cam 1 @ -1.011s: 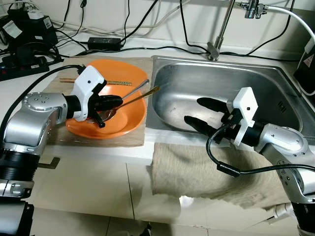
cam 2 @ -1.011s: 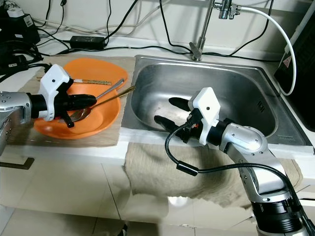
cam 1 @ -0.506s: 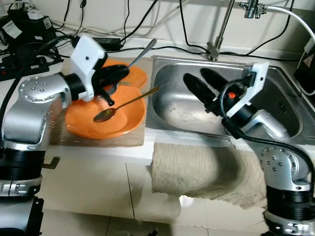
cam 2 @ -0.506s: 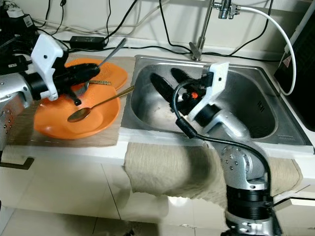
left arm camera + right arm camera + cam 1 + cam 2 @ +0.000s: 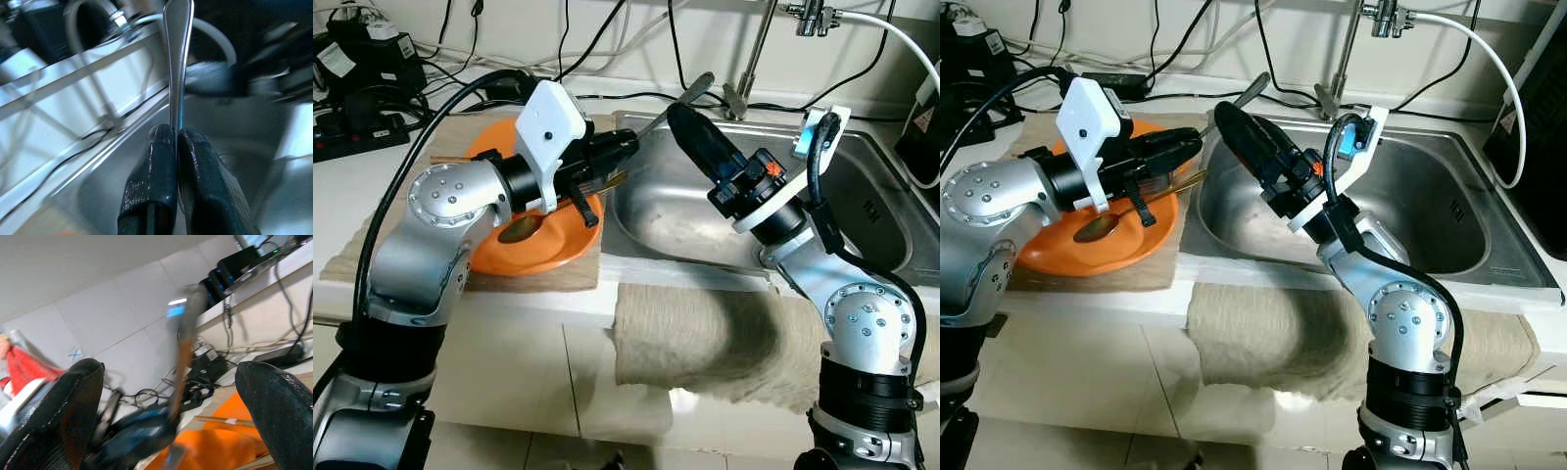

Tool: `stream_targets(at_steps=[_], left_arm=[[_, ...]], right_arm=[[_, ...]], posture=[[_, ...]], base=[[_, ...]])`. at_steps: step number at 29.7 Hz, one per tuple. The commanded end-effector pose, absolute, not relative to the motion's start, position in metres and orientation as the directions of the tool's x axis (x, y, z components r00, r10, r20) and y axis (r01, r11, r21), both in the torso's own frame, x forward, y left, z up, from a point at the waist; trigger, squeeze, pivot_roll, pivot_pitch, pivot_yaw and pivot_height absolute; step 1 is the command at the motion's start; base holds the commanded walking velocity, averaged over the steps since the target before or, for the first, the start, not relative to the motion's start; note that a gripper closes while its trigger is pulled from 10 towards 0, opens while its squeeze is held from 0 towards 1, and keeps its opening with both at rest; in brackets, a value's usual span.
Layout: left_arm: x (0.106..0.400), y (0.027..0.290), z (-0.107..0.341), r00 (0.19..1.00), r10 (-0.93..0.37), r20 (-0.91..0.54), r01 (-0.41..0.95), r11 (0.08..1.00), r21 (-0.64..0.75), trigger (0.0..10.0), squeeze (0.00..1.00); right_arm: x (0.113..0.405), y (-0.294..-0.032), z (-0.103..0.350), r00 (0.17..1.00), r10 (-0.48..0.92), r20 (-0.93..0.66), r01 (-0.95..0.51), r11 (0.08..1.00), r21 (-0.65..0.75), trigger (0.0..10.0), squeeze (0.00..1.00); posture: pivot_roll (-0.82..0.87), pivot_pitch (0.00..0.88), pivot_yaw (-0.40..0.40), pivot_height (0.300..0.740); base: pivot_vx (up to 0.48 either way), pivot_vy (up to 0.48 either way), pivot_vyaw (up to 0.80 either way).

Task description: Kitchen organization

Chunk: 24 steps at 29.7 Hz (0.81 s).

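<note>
Two grippers | left gripper [image 5: 175, 147] pinching slim steel spoon [image 5: 177, 58] | right gripper [image 5: 166, 396] jaws apart

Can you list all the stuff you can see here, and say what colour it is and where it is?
Plates: two, orange, on the mat left of the sink.
Gold spoon: one, gold, lying in the front plate.
Silver spoon: one, silver, pinched in the left end effector, handle pointing over the sink.
Chopsticks: brown, across the back plate; count unclear.
Mat: one, tan, on the counter under the plates.
Sink: one, steel, right of the plates.
Tap: one, silver, behind the sink.
Towel: one, beige, hanging over the counter edge.
Cables: several, black, along the back wall.
Left end effector: shut on the silver spoon.
Right end effector: open, raised over the sink.
</note>
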<state>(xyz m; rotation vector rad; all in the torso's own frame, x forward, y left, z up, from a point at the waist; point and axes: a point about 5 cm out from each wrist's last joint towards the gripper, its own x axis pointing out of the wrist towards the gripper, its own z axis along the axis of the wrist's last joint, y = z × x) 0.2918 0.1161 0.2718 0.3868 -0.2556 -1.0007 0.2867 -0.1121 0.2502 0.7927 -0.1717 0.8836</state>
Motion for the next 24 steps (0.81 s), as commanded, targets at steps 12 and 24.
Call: stream_targets(at_steps=[12,24], left_arm=[[0.2775,0.1038,0.2714,0.42,-0.908,0.016,0.824,0.388,0.414,0.0,0.0],[0.2795,0.1059,0.274,0.429,-0.903,0.022,0.819,0.399,0.412,0.0,0.0]], right_arm=[[0.2883,-0.1144,0.2624,0.638,0.612,0.468,-0.754,0.371,0.542,0.0,0.0],[0.2849,-0.1126,0.2611,0.621,0.627,0.47,-0.766,0.356,0.536,0.0,0.0]], posture=[[-0.02,0.0,-0.031,0.74],[-0.02,0.0,-0.027,0.74]], base=[[0.0,0.0,0.0],[0.0,0.0,0.0]])
